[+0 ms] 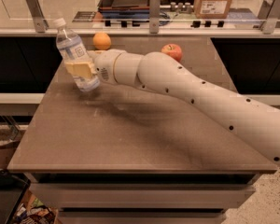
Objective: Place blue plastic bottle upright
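Note:
The blue plastic bottle, clear with a white cap and a white-blue label, is held nearly upright and leans a little to the left at the far left of the brown table. Its base is just above the table top. My gripper, with yellowish fingers, is shut on the lower half of the bottle. My white arm reaches in from the right across the table.
An orange and a red apple lie at the table's back edge. A glass rail with metal posts runs behind. The table's left edge is close to the bottle.

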Action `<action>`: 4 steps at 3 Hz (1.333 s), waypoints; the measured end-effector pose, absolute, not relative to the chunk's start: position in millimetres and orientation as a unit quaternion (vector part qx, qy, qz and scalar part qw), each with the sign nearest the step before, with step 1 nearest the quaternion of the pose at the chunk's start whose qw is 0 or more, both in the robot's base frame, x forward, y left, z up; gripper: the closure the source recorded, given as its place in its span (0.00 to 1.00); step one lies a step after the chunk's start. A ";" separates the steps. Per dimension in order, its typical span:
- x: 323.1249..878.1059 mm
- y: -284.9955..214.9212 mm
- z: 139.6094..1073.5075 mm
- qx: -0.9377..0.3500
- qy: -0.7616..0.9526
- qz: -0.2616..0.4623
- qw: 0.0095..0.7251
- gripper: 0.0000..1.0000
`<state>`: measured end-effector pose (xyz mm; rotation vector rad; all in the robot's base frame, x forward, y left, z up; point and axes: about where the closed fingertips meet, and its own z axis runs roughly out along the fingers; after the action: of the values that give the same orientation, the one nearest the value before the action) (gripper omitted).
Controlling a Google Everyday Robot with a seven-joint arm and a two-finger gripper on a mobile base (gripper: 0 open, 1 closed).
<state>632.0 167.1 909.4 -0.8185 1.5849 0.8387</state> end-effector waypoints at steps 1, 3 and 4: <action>633.6 166.8 925.0 -0.353 0.662 0.342 0.565 1.00; 633.3 164.9 923.8 -0.346 0.623 0.350 0.608 1.00; 631.9 163.4 922.2 -0.345 0.612 0.350 0.619 1.00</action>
<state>631.9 163.4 922.2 -0.7934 1.4086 0.8042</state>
